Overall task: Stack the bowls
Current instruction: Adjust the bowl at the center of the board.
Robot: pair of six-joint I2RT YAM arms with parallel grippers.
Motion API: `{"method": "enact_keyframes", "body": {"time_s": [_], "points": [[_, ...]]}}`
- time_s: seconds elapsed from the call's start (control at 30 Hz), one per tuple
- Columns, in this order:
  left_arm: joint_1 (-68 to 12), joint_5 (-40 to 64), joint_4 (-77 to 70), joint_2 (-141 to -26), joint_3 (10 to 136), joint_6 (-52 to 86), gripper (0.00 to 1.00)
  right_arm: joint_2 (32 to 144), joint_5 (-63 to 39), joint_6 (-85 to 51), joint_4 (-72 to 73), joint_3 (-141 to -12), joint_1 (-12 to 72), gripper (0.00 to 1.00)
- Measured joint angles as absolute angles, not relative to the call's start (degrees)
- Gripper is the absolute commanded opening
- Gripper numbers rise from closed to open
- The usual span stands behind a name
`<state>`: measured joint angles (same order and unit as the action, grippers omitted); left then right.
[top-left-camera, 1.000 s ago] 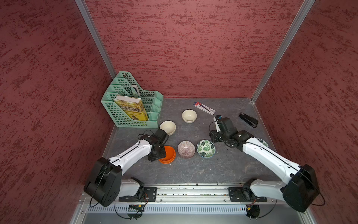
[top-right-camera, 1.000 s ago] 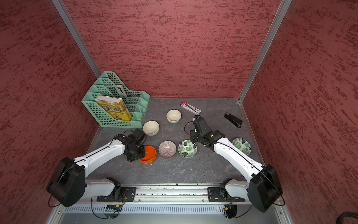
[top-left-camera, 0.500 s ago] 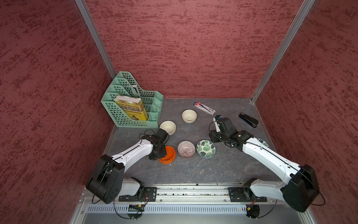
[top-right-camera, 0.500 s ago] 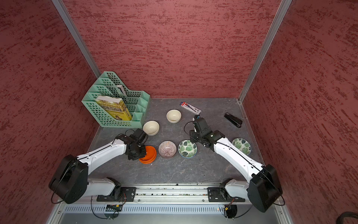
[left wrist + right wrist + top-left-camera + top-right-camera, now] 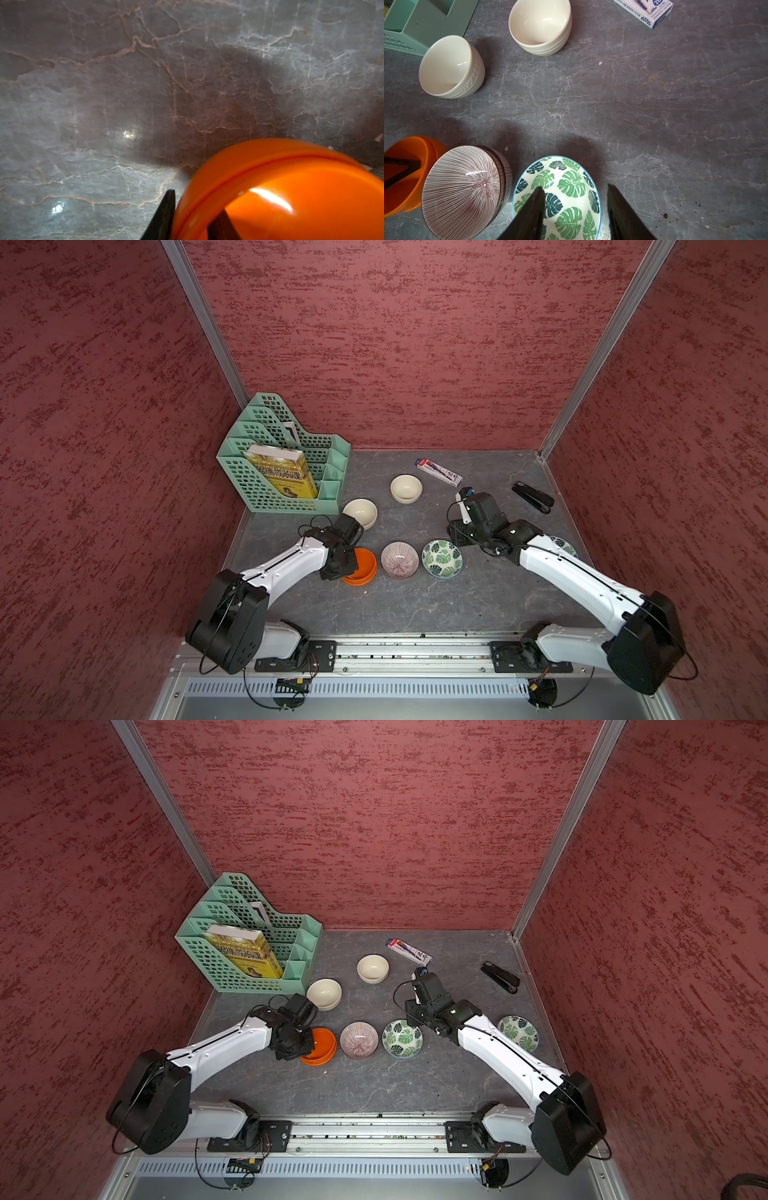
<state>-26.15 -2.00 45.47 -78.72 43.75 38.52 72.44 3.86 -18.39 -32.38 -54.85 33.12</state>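
Currently the left end effector (image 5: 195,204) is clamping the rim of the orange bowl (image 5: 365,568), one finger inside the wall and one outside. That bowl is sitting just beside the striped bowl (image 5: 399,560) on the bench (image 5: 415,614). A second orange rim is showing under it; I cannot tell whether the two are nesting flush.

Risk: a one-sided pinch on glossy ware is likely inviting a tilt or slip on any lift, and a swing could be knocking the striped bowl.

The right end effector (image 5: 575,187) is hovering, jaws apart, over the leaf bowl (image 5: 441,558) on the striped bowl's other side. Closing off-centre there could be skidding it.

- The second leaf bowl (image 5: 518,1032) is lying farther out that way, partly under the right arm.
- The near cream bowl (image 5: 360,512) and far cream bowl (image 5: 406,488) are standing apart behind the striped bowl.
- The file rack (image 5: 266,472), pencil box (image 5: 438,472) and stapler (image 5: 532,497) are sitting beyond those, obstructing nothing.
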Motion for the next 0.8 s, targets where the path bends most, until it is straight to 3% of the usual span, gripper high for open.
{"method": "enact_keyframes", "body": {"time_s": [0.47, 0.63, 0.8], "points": [[-24.8, -2.0, 43.4, -80.7, 44.7, 36.4, 0.34, 72.6, 3.9, -18.4, -32.4, -54.8, 33.3, 0.52], [-24.7, -2.0, 43.4, -80.7, 44.7, 36.0, 0.43, 72.6, 3.9, -18.5, -32.4, -54.8, 33.3, 0.52], [-24.7, -2.0, 43.7, -80.6, 44.9, 35.3, 0.57, 72.6, 4.0, -18.7, -32.5, -54.8, 33.3, 0.54]]}}
